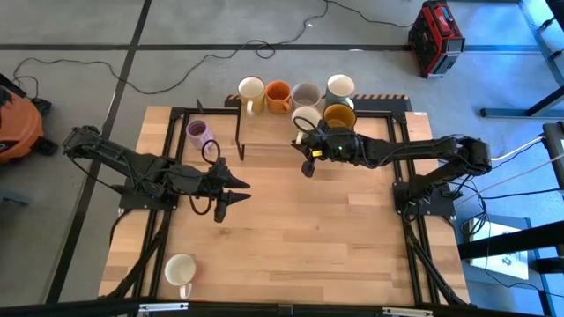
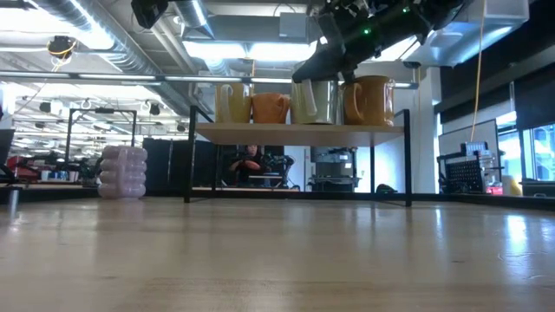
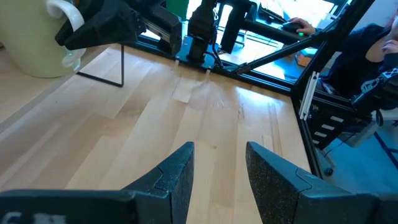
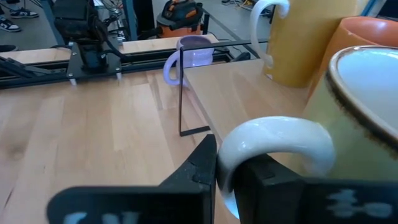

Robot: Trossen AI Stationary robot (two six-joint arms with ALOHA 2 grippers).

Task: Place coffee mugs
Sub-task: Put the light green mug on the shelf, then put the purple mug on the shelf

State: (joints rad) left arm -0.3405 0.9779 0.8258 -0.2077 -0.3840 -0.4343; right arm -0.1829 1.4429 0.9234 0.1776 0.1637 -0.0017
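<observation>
On the black-framed wooden shelf [image 1: 264, 132] at the table's far side stand several coffee mugs: cream [image 1: 251, 88], orange [image 1: 278, 95], grey-beige [image 1: 306, 93], mint [image 1: 340, 86] and amber [image 1: 339, 115]. My right gripper [image 4: 227, 177] is shut on a cream-white mug [image 1: 307, 116] at the shelf's front. A lilac mug [image 1: 199, 134] stands on the table left of the shelf. A white mug [image 1: 180, 269] stands near the front left corner. My left gripper [image 1: 233, 195] hovers open over the table's middle, holding nothing. My right gripper pinches the cream-white mug's white loop handle [image 4: 273, 134] between its two fingers. The fingers come nearly level, slanting slightly down, from the table's right side. The mug stands upright, and in the low view its base [image 2: 312, 120] appears to rest on the shelf board.
The shelf's thin black legs [image 4: 181, 93] stand on the table below the board. The arm bases are bolted at the left [image 1: 132, 189] and right [image 1: 423, 198] edges. Bare wood lies across the table's middle and near side.
</observation>
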